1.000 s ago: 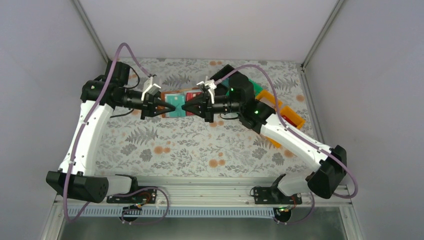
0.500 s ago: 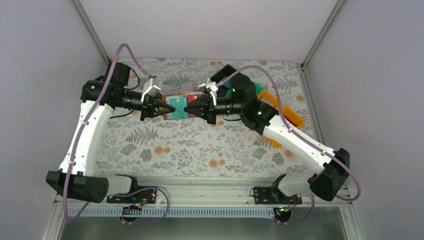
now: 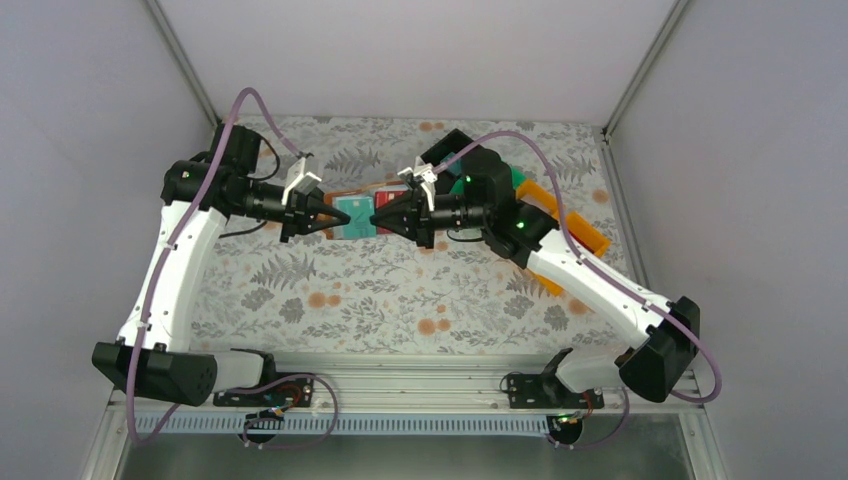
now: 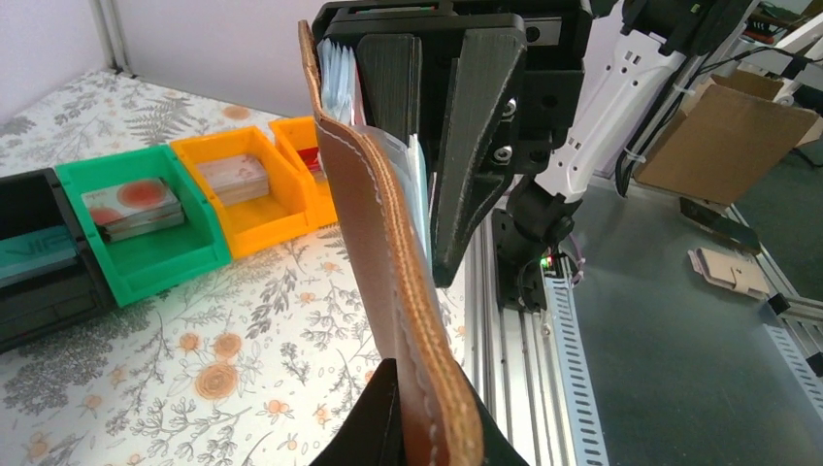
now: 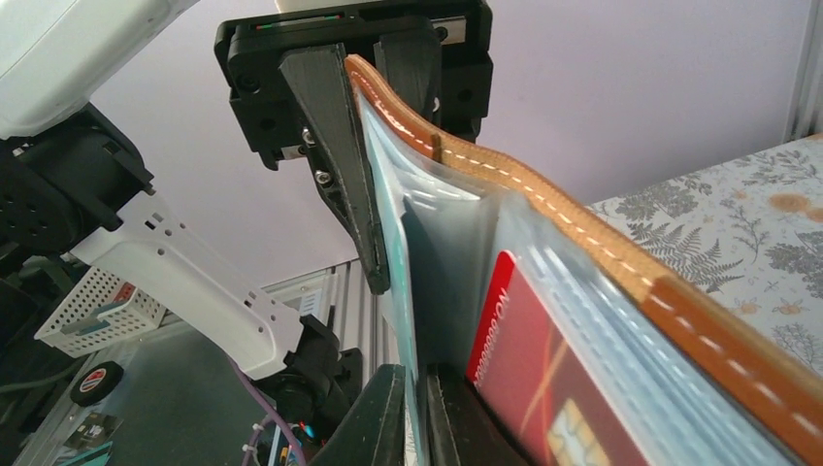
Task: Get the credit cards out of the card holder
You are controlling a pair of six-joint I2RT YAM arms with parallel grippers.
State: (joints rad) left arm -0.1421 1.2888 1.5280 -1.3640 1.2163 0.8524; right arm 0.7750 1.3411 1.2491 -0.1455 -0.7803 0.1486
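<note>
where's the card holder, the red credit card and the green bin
card holder (image 4: 383, 233): left wrist view, on its stitched brown leather edge
red credit card (image 5: 522, 354): right wrist view, on its red face inside a clear slot
green bin (image 4: 163, 262): left wrist view, on its front wall

The card holder (image 4: 388, 262), brown stitched leather outside and pale blue-grey inside, was spread open in the air, standing on edge. A red card (image 5: 514, 359) sat in one half's clear slot, a teal card (image 3: 350, 213) in the other.
</note>
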